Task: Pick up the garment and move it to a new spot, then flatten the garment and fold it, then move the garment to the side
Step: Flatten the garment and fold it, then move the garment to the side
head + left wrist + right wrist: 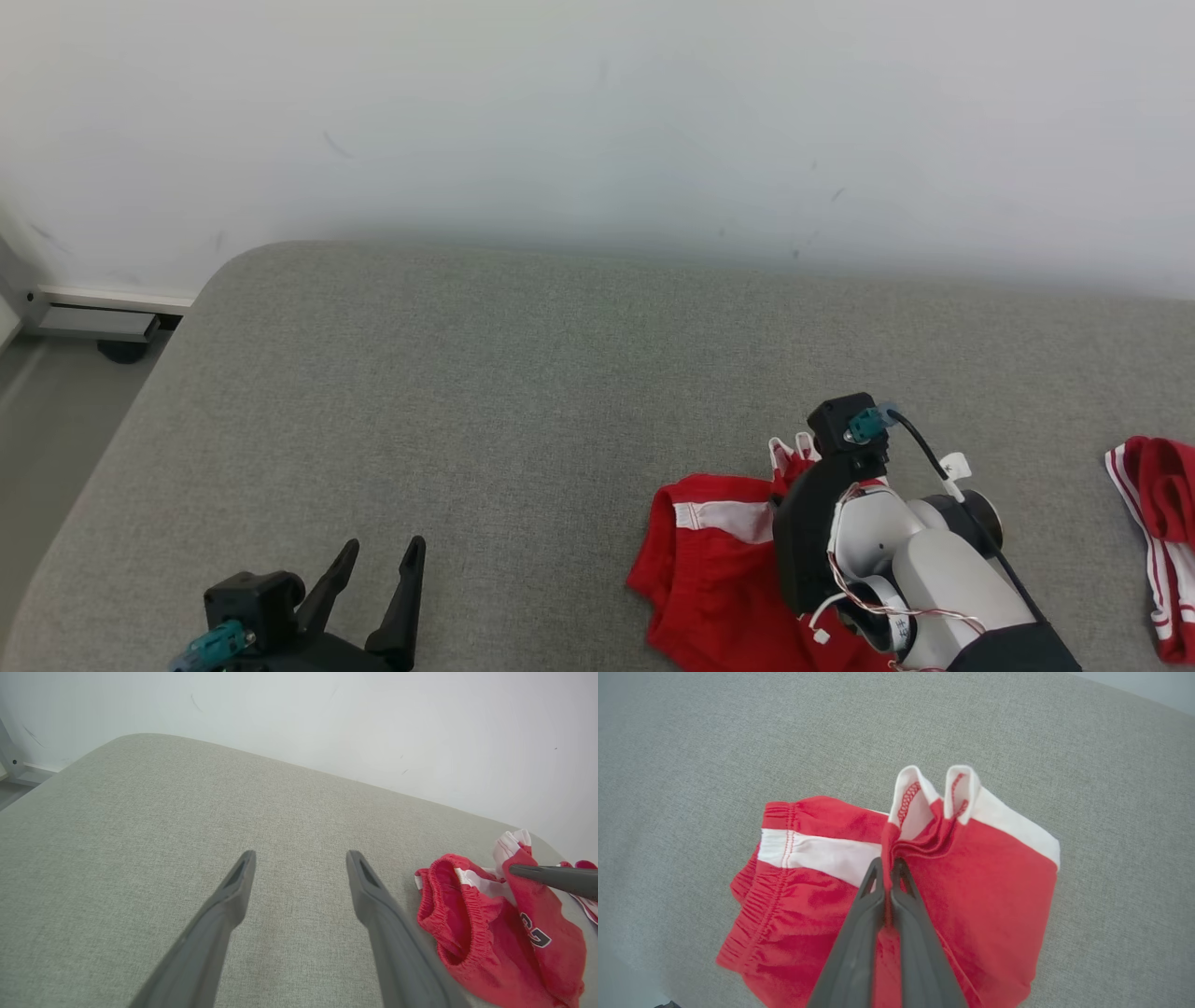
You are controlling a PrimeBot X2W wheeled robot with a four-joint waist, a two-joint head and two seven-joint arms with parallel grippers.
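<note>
Right wrist view: right gripper [888, 865] pinching red shorts [822, 896].

Left tool [385, 543] hovers with fingers spread; right tool [888, 862] is pinched closed.

White forearm [952, 569] with black cable [920, 446], teal plug [866, 425]; long dark fingers [224, 910]

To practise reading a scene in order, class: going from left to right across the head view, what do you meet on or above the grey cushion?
left gripper → red shorts → right arm's pale forearm → second red-and-white garment at the right edge
</note>
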